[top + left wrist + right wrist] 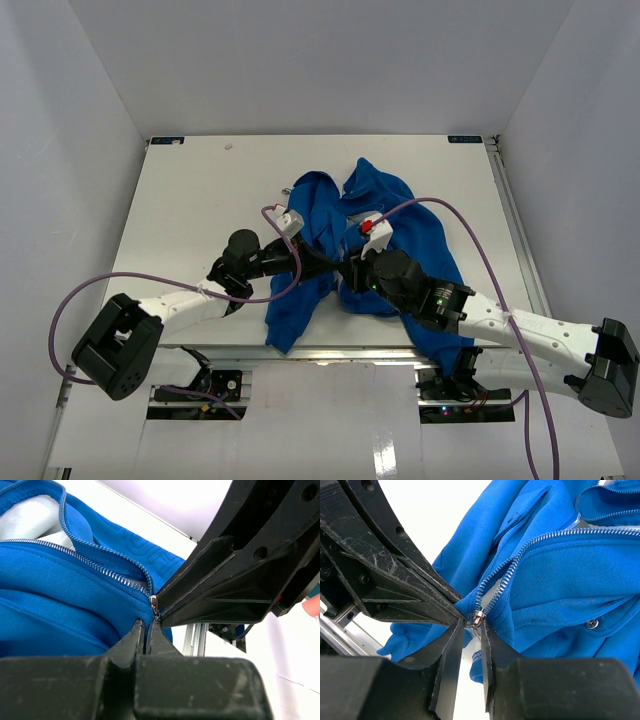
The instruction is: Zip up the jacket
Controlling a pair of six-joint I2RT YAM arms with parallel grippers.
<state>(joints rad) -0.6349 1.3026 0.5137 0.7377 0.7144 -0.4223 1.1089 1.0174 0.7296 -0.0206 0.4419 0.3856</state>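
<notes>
The blue jacket (400, 215) lies crumpled on the white table (200, 200), its front open, with white lining showing between the two zipper rows. My left gripper (328, 262) is shut on the jacket's bottom hem just below the zipper's lower end; in the left wrist view (147, 630) its jaws pinch a thin edge of the jacket (60, 590). The silver zipper slider (153, 601) sits at the base of the teeth. My right gripper (348, 270) meets it from the right. In the right wrist view (470, 626) its jaws stand slightly apart, either side of the slider (479, 617), on the jacket (570, 575).
Purple cables (130, 290) loop from both arms over the table's near left and right. A metal rail (330, 352) runs along the near edge. Grey enclosure walls (60, 120) stand on three sides. One sleeve (290, 320) hangs toward the near edge.
</notes>
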